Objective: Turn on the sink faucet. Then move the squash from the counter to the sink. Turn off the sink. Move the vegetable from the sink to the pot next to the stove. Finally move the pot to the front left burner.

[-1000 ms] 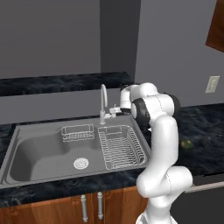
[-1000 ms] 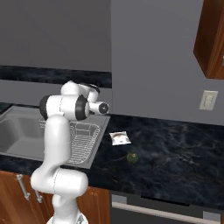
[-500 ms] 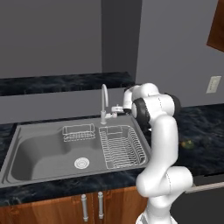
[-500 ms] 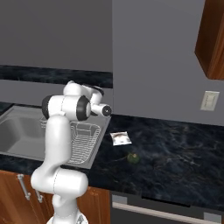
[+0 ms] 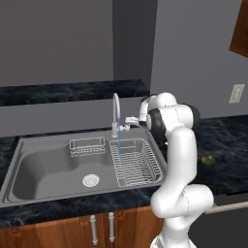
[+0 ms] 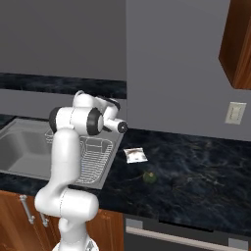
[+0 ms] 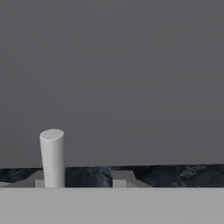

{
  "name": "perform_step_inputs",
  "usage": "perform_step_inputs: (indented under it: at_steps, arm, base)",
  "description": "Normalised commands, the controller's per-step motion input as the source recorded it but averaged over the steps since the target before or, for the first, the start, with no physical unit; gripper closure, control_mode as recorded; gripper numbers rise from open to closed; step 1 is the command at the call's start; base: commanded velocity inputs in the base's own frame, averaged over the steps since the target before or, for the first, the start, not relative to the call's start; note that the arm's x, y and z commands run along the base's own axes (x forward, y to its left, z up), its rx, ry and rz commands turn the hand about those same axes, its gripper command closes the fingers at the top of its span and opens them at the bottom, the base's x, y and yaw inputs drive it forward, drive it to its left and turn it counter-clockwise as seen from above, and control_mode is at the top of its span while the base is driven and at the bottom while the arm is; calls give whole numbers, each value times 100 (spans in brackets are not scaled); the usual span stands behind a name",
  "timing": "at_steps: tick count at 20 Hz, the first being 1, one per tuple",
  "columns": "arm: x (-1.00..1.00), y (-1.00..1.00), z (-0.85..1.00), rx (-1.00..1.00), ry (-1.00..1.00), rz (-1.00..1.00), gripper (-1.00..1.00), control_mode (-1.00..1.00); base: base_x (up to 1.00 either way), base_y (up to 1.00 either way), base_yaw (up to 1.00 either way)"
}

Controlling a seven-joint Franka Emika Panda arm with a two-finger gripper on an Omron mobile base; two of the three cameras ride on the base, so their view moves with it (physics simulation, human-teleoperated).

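The sink faucet stands behind the sink, and a thin blue stream of water runs from its spout into the basin. My gripper is at the faucet's base, beside the lever handle. In the hand view the gripper is open, and the white lever handle rises between the fingertips, close to the left one. The squash, also seen at the arm's right, lies on the black counter. The pot and the stove are out of view.
A wire dish rack fills the sink's right part and a small wire basket hangs at its back. A small packet lies on the counter near the squash. A wall socket is above the counter.
A stream of water now runs from the spout, where none showed before. The wrist has swung a little to the right at the lever.
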Motion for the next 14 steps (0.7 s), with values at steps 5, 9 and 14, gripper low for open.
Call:
perform_step_inputs:
  at_steps: [5,9,14]
  arm:
    - [-5,-31,4,4,0,0,-100,-100]
    - [-2,-14,17,0,0,0,-100,-100]
    - [-9,-30,23,0,0,0,-100,-100]
  base:
    - [0,0,0]
    - [0,0,0]
    - [0,0,0]
